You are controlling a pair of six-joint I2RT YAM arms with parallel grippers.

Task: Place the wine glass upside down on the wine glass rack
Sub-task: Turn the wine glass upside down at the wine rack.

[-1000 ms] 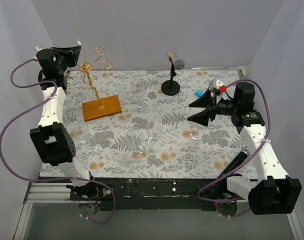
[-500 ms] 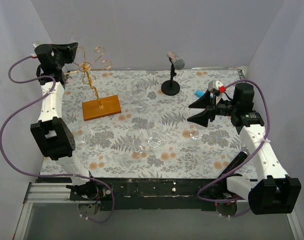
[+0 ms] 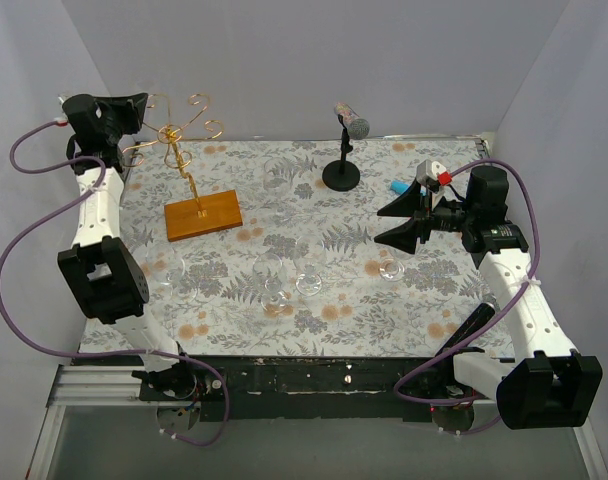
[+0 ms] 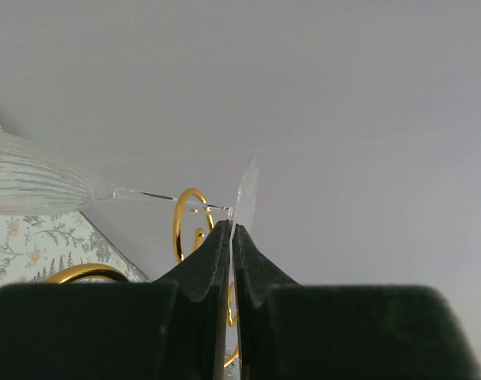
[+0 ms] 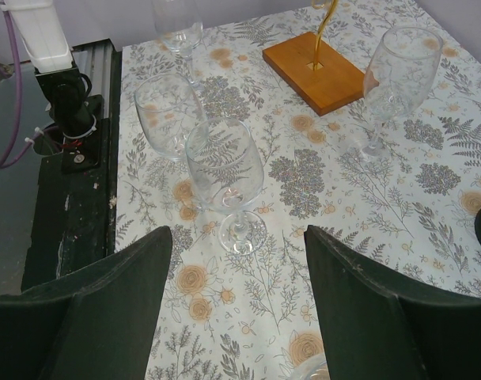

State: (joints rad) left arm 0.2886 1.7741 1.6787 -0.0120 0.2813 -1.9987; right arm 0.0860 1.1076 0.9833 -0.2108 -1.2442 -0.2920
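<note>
My left gripper (image 3: 134, 104) is raised at the far left, beside the top of the wine glass rack (image 3: 180, 140), a gold wire stand on an orange-brown wooden base (image 3: 203, 215). In the left wrist view the gripper (image 4: 231, 226) is shut on the foot of a wine glass (image 4: 247, 190). The stem runs left to the ribbed bowl (image 4: 27, 182), so the glass lies sideways. A gold rack loop (image 4: 179, 226) shows just behind the fingers. My right gripper (image 3: 399, 220) is open and empty over the right of the table (image 5: 236, 237).
Several empty wine glasses stand on the floral tablecloth: one (image 5: 225, 170) right before the right gripper, others nearby (image 5: 168, 115) (image 5: 399, 71). In the top view they stand mid-table (image 3: 309, 281). A black microphone stand (image 3: 342, 172) is at the back centre.
My left gripper has drifted a little to the left with the glass, away from the rack's top. The right arm has not moved.
</note>
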